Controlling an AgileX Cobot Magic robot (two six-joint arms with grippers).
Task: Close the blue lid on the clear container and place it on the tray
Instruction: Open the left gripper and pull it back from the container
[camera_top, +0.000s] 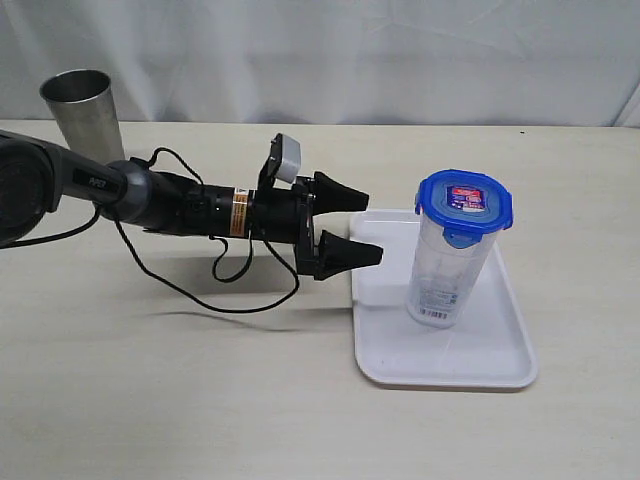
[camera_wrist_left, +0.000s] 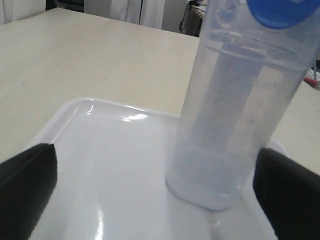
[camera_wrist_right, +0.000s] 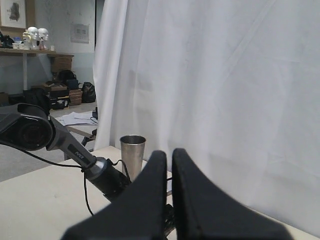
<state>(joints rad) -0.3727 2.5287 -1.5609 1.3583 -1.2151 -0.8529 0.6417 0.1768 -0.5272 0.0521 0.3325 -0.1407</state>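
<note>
Since the table (camera_top: 150, 400) is broad and mostly bare, the tray (camera_top: 400, 350) lies flat on its right part, within the left arm's reach. The left gripper (camera_top: 372, 227) hangs level at the tray's left edge, jaws spread wide and holding nothing. It points at the container (camera_top: 445, 270) without touching it, which I read as room kept so as not to knock it. The container stands upright on the tray, base flat, so it needs no support. The right gripper (camera_wrist_right: 169, 152) is pinched shut on nothing, lifted out of the way. A steel cup (camera_top: 85, 105) stands far left, well apart and likely irrelevant. The lid (camera_top: 464, 205) sits on the container's rim with its front flap apparently folded down. I cannot judge the other flaps, so the task looks nearly or wholly done.
</note>
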